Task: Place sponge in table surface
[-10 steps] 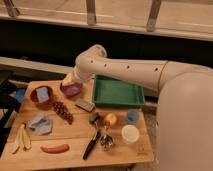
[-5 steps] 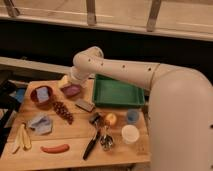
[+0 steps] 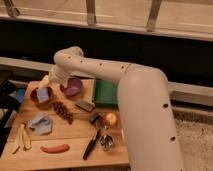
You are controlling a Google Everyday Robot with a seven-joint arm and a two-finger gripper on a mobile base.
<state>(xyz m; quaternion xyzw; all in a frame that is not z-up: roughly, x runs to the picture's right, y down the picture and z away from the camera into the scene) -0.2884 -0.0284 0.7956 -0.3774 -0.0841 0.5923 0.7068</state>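
Camera view: arm reaches in from the right, hand (image 3: 51, 76) at the far left of the bench (image 3: 75, 159), between red bowl (image 3: 33, 96) on its left and purple bowl (image 3: 73, 88) on its right; cannot tell whether hand is wide or narrow. Pale yellow piece at its tip, clear of the bench above the red bowl's rim; cannot tell if gripped or part of the gripper. Nearer the camera than hand: grapes (image 3: 63, 111), blue-grey cloth (image 3: 41, 123), banana (image 3: 22, 138); to its right, green tray (image 3: 104, 93).
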